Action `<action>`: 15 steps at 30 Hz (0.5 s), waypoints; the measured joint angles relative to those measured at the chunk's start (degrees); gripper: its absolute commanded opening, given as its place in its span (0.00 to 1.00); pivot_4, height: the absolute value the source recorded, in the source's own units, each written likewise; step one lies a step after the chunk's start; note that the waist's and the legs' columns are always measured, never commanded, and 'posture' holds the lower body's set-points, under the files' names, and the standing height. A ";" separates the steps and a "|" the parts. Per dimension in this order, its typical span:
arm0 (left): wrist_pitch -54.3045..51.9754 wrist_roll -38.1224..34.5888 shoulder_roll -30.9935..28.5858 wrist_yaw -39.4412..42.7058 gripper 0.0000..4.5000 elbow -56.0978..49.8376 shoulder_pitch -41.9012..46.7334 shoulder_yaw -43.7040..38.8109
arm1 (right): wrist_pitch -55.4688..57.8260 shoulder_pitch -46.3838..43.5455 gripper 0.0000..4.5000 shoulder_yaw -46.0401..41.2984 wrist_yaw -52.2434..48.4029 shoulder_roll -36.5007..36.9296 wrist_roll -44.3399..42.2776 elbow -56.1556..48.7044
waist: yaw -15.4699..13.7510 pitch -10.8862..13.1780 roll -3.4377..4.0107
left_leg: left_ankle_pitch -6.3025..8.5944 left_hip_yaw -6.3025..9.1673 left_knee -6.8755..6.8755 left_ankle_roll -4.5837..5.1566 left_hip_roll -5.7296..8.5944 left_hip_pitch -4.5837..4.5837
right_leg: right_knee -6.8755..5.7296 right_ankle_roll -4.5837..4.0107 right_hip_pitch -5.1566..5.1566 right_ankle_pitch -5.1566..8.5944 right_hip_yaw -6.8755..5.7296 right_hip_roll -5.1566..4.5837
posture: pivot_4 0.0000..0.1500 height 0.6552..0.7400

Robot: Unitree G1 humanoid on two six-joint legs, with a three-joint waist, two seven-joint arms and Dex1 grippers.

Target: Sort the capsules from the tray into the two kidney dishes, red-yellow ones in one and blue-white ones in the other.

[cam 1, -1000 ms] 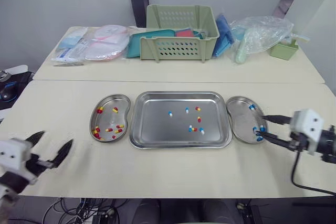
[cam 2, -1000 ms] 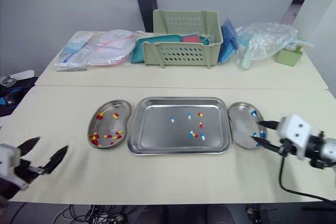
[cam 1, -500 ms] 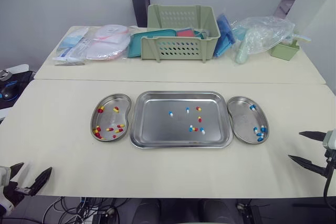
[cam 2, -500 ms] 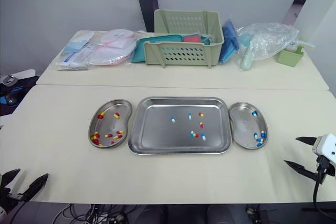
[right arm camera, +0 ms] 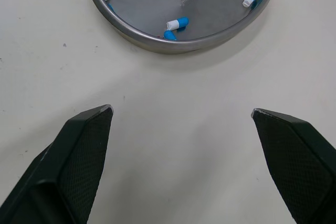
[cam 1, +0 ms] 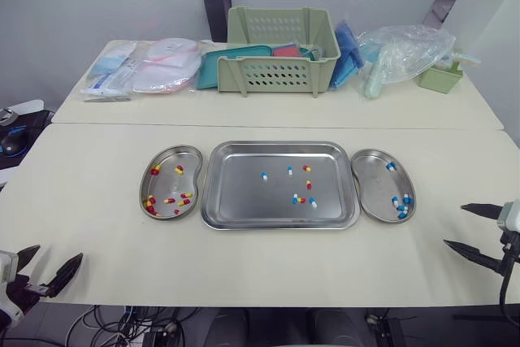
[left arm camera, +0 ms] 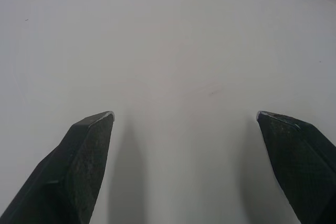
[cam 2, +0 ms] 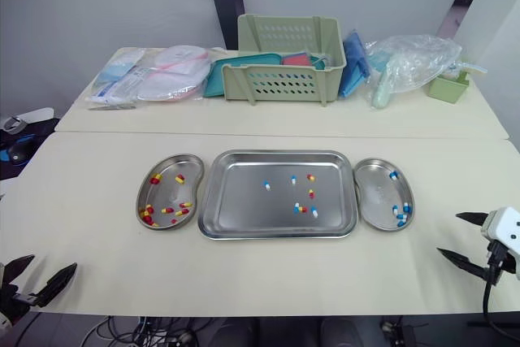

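Observation:
A steel tray in the middle of the near table holds several capsules, blue-white and red-yellow. To its left a kidney dish holds several red-yellow capsules. To its right a second kidney dish holds several blue-white capsules. My left gripper is open at the table's front left corner, far from the dishes. My right gripper is open and empty, off to the right of the right dish near the table's edge.
A second table behind carries a green basket, packaged supplies, a clear plastic bag and a small green cup. Bare tabletop lies in front of the tray and on both sides of the dishes.
Over the last second both grippers drew back toward the front edge: the right one left the right dish, the left one slid to the front corner. Since half a second ago, hardly any motion.

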State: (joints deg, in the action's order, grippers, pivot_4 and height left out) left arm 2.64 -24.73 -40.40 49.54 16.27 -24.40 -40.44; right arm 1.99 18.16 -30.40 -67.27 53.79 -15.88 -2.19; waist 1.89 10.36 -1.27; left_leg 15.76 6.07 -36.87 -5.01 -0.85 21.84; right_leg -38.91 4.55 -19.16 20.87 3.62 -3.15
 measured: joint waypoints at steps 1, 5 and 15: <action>-0.02 0.00 0.00 0.02 1.00 -0.01 0.02 0.00 | 0.12 0.17 0.99 0.01 0.03 0.00 -0.04 -0.05 | 0.00 0.00 0.00 | 0.00 0.00 0.00 0.00 0.00 0.00 | 0.00 0.00 0.00 0.00 0.00 0.00 | 1.00 1.00; -0.19 0.00 -0.01 0.07 1.00 -0.02 -0.01 0.00 | 0.50 1.07 0.99 0.01 0.05 0.00 -0.13 -0.07 | 0.00 0.00 0.00 | 0.00 0.00 0.00 0.00 0.00 0.00 | 0.00 0.00 0.00 0.00 0.00 0.00 | 1.00 1.00; -0.76 -0.01 -0.01 1.24 1.00 -1.22 -0.53 0.04 | 0.18 1.53 0.99 0.01 -0.05 0.01 -0.13 -0.07 | 0.00 0.00 0.00 | 0.00 0.00 -0.01 0.00 0.00 0.00 | -0.01 0.00 0.00 0.00 0.00 0.00 | 1.00 1.00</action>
State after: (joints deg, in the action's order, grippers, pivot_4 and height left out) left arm 1.88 -24.74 -40.41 50.77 15.05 -24.93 -40.40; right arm 2.17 19.69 -30.39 -67.32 53.80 -16.00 -2.26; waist 1.88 10.36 -1.27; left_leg 15.76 6.07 -36.87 -5.02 -0.85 21.84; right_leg -38.92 4.55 -19.16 20.87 3.61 -3.15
